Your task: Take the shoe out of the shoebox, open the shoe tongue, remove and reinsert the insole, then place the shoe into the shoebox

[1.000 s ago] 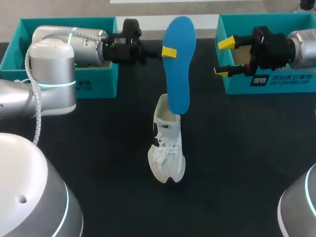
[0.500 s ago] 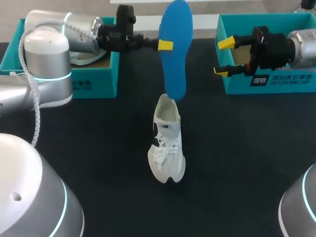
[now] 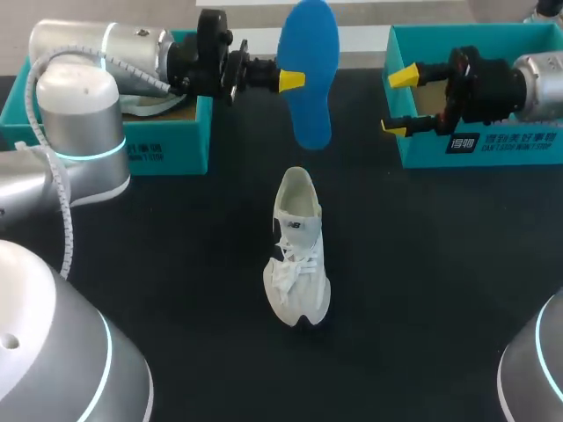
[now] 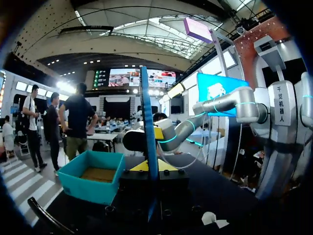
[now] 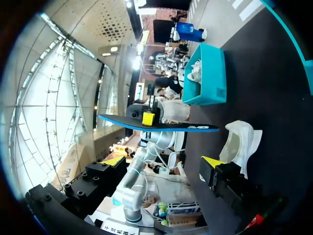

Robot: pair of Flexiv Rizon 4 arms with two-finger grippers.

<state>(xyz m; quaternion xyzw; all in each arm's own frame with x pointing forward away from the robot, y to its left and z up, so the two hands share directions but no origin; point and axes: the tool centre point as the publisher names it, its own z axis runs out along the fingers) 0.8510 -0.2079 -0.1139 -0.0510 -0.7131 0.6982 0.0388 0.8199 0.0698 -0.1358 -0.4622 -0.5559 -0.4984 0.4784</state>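
Shoe (image 3: 297,255) stands mid-tabletop (image 3: 440,281), well apart from left shoebox (image 3: 167,145) and right shoebox (image 3: 493,151). Left gripper (image 3: 293,80) clamps the upright blue insole (image 3: 310,105) near the far edge. Right gripper (image 3: 400,101) gapes, holding nothing.

The left gripper (image 3: 290,80) has lifted the blue insole (image 3: 311,97) between its jaws, the lower end now seemingly clear of the white shoe (image 3: 297,255).
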